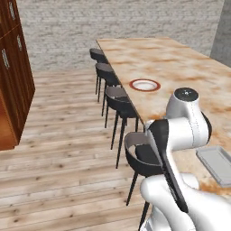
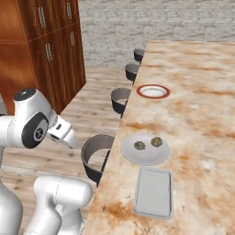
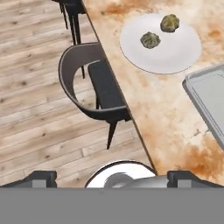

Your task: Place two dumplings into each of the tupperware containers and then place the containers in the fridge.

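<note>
Now we see our gripper (image 3: 112,177) with fingers spread wide and empty at the hand view's bottom edge. Two greenish pleated dumplings (image 3: 150,40) sit on a plain white round plate (image 3: 175,54) at upper right, beside a pale grey translucent rectangular tray (image 3: 210,100) on the marbled countertop (image 3: 166,127).

Take the white plate (image 2: 145,153) as your landmark. Beyond it, you have bare counter (image 2: 202,114) up to the red-rimmed dish (image 2: 153,92). Just on its near side the tupperware container (image 2: 153,191) blocks a low pass. Off its floor-side edge, the nearest stool (image 3: 94,83) backrest stands close against the counter.
</note>
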Available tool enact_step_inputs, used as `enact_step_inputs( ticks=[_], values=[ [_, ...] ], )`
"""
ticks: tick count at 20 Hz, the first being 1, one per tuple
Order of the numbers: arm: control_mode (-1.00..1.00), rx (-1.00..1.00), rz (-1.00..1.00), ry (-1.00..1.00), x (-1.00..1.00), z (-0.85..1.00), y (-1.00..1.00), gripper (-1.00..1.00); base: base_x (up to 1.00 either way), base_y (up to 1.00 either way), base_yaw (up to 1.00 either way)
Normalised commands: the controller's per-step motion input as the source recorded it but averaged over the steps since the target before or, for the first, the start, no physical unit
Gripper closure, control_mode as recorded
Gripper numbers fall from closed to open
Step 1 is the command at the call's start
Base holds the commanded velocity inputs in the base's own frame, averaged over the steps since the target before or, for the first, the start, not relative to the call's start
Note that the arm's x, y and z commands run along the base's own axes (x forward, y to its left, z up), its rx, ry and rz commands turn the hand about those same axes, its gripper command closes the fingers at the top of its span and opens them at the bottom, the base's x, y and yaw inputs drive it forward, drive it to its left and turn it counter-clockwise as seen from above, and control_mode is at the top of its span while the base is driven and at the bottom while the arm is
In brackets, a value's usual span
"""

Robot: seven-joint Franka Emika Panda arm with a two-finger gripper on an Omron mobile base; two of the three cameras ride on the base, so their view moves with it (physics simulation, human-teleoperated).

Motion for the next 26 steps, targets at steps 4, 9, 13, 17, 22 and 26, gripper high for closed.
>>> enact_step_inputs(
  ticks=[4,9,13,17,22,26],
  values=[
    [-1.0,0.06,-0.3,0.15,0.78,-0.01,-0.78,-1.0,0.0,0.0,0.0],
    [-1.0,0.09,-0.3,0.21,0.82,-0.04,-0.8,-1.0,0.0,0.0,0.0],
    [-1.0,0.01,-0.35,0.18,0.8,-0.17,-0.48,-1.0,0.0,0.0,0.0],
    [-1.0,0.01,-0.33,0.12,0.74,-0.29,-0.57,-1.0,0.0,0.0,0.0],
    [-1.0,0.08,-0.26,0.02,0.23,-0.46,-0.54,-1.0,0.0,0.0,0.0],
    [-1.0,0.14,-0.08,-0.06,0.0,-0.33,-0.26,-1.0,0.0,0.0,0.0]
  ],
)
